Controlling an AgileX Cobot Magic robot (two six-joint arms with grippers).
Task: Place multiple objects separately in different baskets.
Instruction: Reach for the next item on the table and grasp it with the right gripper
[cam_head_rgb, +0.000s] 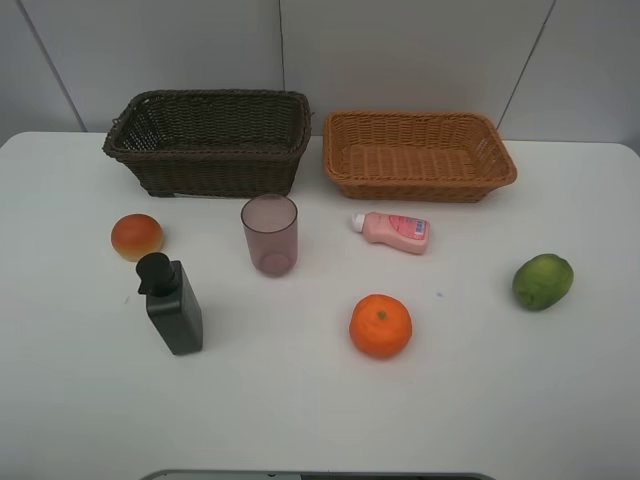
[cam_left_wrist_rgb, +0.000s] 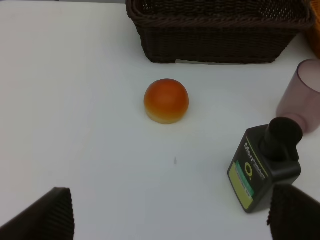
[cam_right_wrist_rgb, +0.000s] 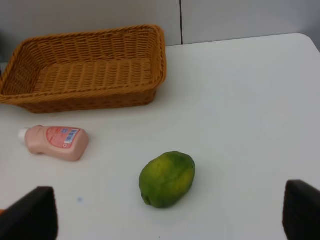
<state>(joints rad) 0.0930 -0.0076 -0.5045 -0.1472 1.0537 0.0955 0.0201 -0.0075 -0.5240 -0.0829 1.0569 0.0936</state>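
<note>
Plainly, white table (cam_head_rgb: 300, 420) meets grey panelled wall (cam_head_rgb: 400, 50); left gripper (cam_left_wrist_rgb: 172, 217), right gripper (cam_right_wrist_rgb: 166, 216) gape empty.

Two wicker baskets sit along the far edge of one white table (cam_head_rgb: 300, 420): one dark brown basket (cam_head_rgb: 215, 176) and one orange-tan basket (cam_head_rgb: 420, 186). Six loose items lie nearer: one tangerine (cam_head_rgb: 380, 326), one green fruit (cam_head_rgb: 543, 281), one orange-red round item (cam_head_rgb: 137, 236) (possibly a bun or a peach), one pink bottle (cam_head_rgb: 395, 231), one mauve cup (cam_head_rgb: 269, 233) and one dark grey pump dispenser (cam_head_rgb: 173, 305).
</note>
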